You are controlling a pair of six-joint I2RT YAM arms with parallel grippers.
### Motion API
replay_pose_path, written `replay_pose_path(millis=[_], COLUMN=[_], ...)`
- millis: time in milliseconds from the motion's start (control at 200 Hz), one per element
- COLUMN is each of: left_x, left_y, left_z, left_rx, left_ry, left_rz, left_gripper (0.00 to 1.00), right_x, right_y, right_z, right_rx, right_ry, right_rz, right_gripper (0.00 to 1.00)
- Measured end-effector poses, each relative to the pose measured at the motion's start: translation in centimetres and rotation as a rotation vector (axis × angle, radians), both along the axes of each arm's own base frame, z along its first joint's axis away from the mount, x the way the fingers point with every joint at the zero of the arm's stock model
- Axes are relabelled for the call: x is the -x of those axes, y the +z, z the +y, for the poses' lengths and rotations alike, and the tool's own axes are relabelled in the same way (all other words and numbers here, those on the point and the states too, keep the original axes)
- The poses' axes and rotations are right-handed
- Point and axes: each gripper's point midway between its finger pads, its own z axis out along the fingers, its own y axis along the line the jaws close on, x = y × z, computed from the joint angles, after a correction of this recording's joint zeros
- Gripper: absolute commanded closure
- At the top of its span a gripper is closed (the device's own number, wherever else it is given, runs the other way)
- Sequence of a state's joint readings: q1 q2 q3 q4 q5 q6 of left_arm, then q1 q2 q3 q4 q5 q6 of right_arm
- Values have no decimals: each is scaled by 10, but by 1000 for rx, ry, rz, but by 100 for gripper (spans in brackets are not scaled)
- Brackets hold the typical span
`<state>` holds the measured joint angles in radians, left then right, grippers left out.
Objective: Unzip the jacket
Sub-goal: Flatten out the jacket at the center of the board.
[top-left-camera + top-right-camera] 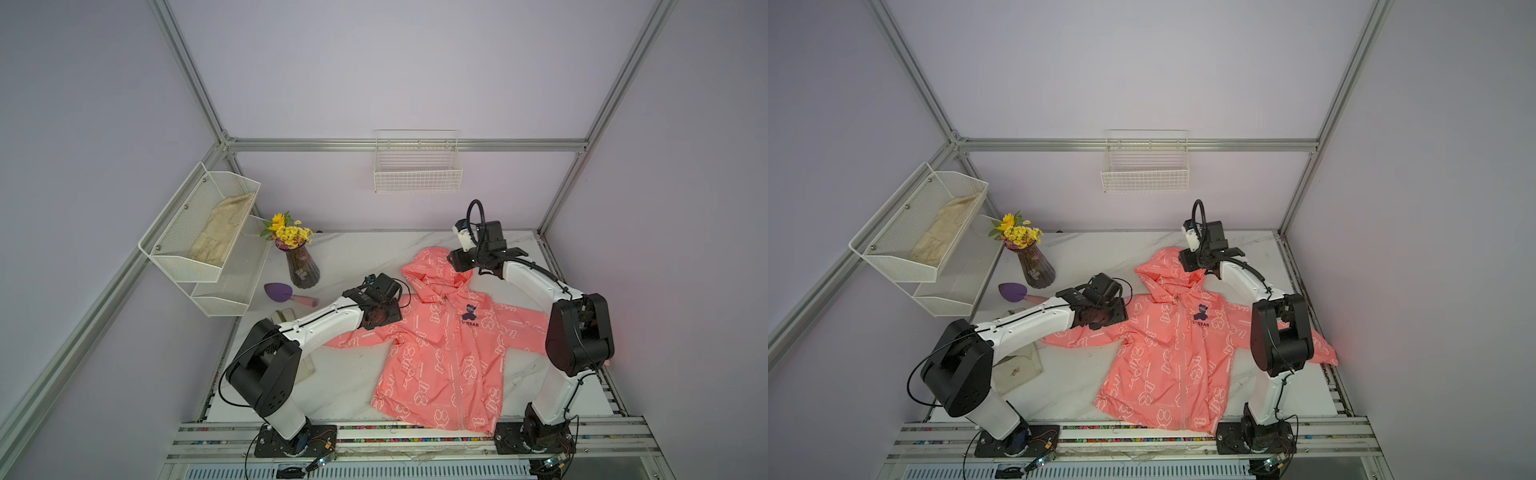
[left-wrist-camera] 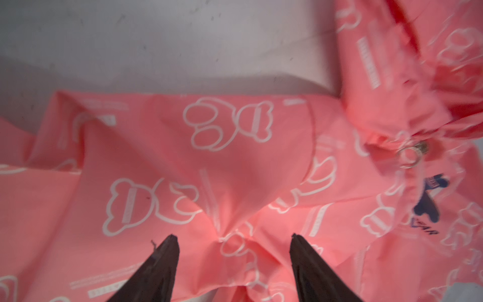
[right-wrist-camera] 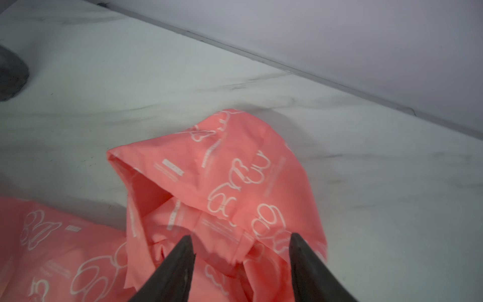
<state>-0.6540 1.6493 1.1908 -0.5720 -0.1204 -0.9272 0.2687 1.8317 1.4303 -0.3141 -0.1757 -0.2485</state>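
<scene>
Lying front-up on the marble table [image 1: 345, 386], the jacket [image 1: 440, 357] sits right of the middle in both top views, its hem at the near edge and its hood [image 1: 432, 270] pointing to the far edge. One sleeve reaches toward the left edge and passes under the left arm; the other runs toward the right edge, behind the right arm. The front zipper is closed up to the collar, where the left wrist view shows the metal ring pull [image 2: 410, 154], just beside the navy bear logo [image 1: 471, 316].

The left gripper [image 2: 233, 235] hangs over the shoulder on the left-edge side. Its 2 dark fingers [image 2: 167, 261] stand apart, released, with a puckered fold of pink cloth between them but not pinched. The right gripper [image 3: 241, 235] hangs over the hood, jaws likewise spread and holding nothing.

A vase [image 1: 302, 270] of yellow flowers stands near the far left corner, well apart from the jacket.
</scene>
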Motion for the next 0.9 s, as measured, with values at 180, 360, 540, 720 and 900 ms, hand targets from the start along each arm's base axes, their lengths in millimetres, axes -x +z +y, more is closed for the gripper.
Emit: replay_pose_path(millis=[180,360,540,720,900], left_x=[-33,-34,-27,-18,-18], left_y=[26,9,-13,-30,-41], left_z=[-15,-10,-2,4,-2], left_rx=[55,56,79,95,129], left_ry=[14,43,76,98,105], left_rz=[-56,-5,47,101,117], left_gripper=[32,35,40,45,53], right_x=[2,2,-4,-29,-57], right_y=[-30,-89,-121,-125,-108], right_z=[45,48,43,36,27], right_rx=[113,241,359,447,504], right_ry=[163,191,161,72,-30], right_rz=[-23,53,78,27,-67], right_gripper=[38,37,41,57,72])
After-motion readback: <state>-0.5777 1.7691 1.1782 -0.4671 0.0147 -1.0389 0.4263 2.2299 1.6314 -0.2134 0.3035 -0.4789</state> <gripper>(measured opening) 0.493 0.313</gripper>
